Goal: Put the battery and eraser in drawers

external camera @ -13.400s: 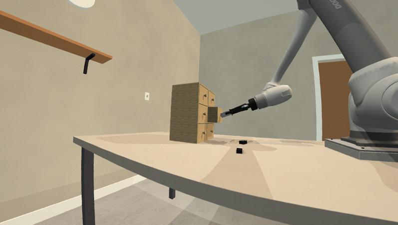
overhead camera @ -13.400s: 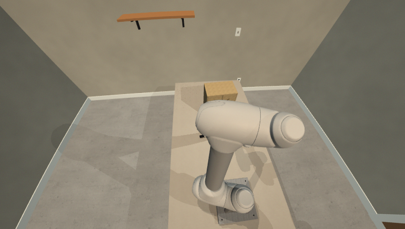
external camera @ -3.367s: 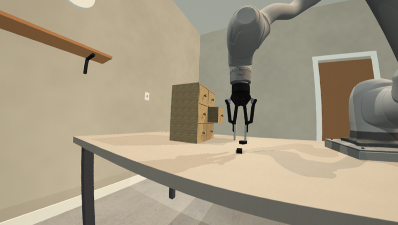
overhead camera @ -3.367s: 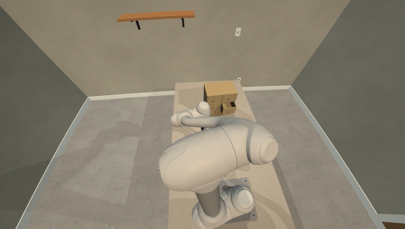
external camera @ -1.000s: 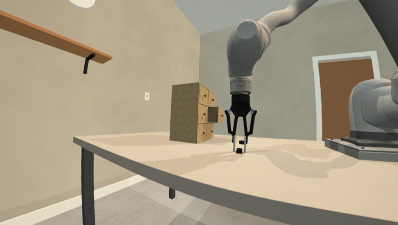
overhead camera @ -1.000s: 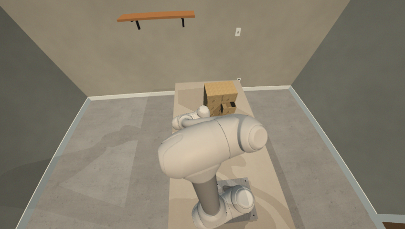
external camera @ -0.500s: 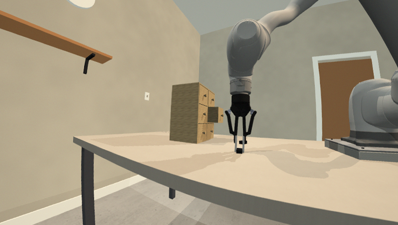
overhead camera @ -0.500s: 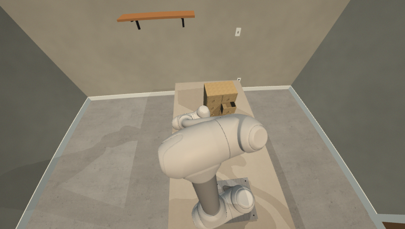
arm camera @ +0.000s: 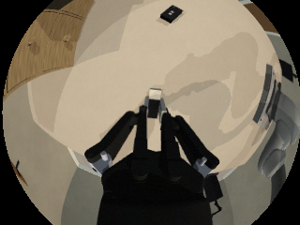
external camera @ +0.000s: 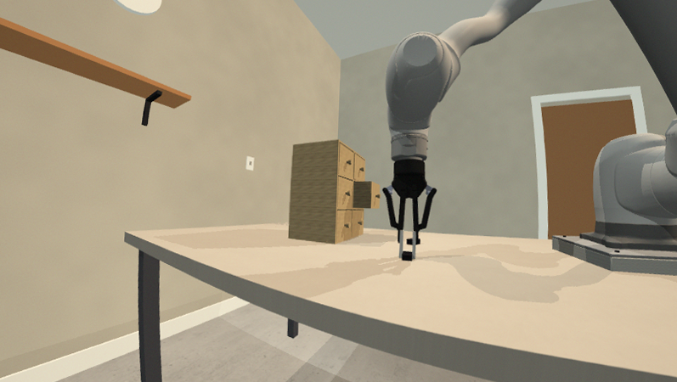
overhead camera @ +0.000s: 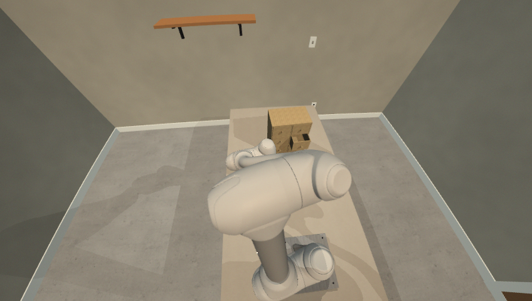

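My gripper (external camera: pixel 407 253) (arm camera: pixel 154 102) points straight down at the table top (external camera: pixel 328 284), in front of the small wooden chest (overhead camera: pixel 289 117) (external camera: pixel 314 188) (arm camera: pixel 44 56). Its fingers are shut on a small block, the eraser (external camera: pixel 407 256) (arm camera: pixel 154 93), which rests on the table. It looks pale from above and dark from the side. The right drawer of the chest's middle row (overhead camera: pixel 300 142) (external camera: pixel 366 194) stands pulled out; the other drawers are pushed in. I see no AA battery. In the top view the arm hides the gripper.
A small black flat object (external camera: pixel 411 240) (arm camera: pixel 171 14) lies on the table just beyond the gripper. The arm's base plate (external camera: pixel 628 255) (overhead camera: pixel 328 261) stands at the table's other end. The table's edge (external camera: pixel 278 300) runs close by.
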